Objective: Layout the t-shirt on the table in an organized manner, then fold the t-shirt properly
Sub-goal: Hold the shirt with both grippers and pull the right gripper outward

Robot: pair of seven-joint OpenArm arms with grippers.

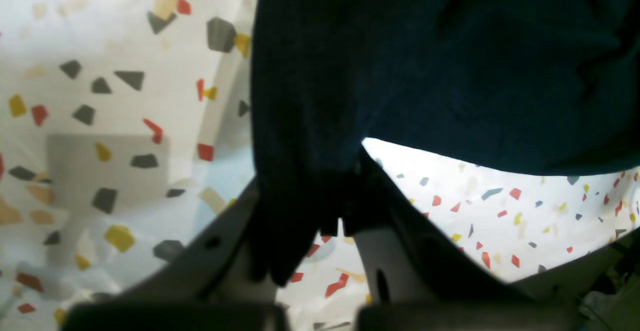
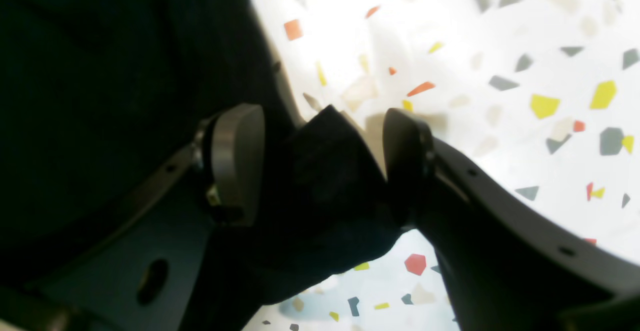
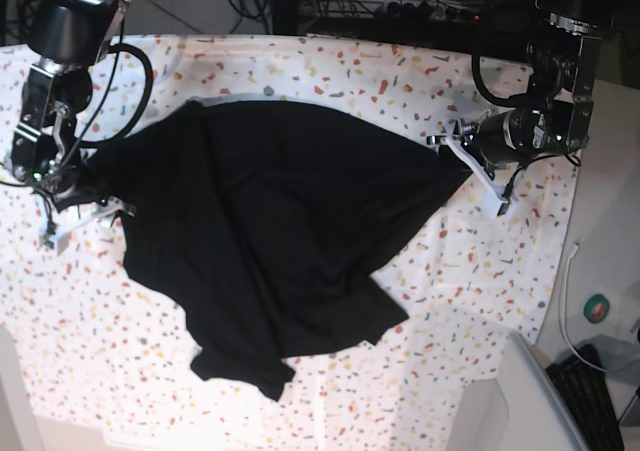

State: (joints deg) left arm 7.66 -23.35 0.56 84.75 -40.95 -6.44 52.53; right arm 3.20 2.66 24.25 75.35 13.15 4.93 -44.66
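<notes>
T-shirt: black cloth, spread across the middle of the table, stretched left to right between the two arms. Plain side up; no print shows. The far edge bows outward. The near part is rumpled, with a folded flap toward the near right and a bunched point at the near edge. Its right corner tapers to a point at the left gripper; its left corner is drawn out to the right gripper.

Left gripper, wrist view: fingers closed tight, pinching a fold of the black cloth, which hangs down between them and fills the upper right of that view.

Right gripper, wrist view: fingers stand well apart, a bunch of the shirt lying loosely between them; the cloth touches the right-hand finger, while whether it touches the other cannot be told.

Table: white covering speckled with red, orange, yellow and grey flecks, extending well beyond the shirt on all sides. The covering shows soft creases in the left wrist view.

Surroundings: black cables loop down from the arm at the far left. More cables and dark equipment line the far edge. Off the table's right edge lie a white cable, a small green roll, a grey panel and a keyboard corner.
</notes>
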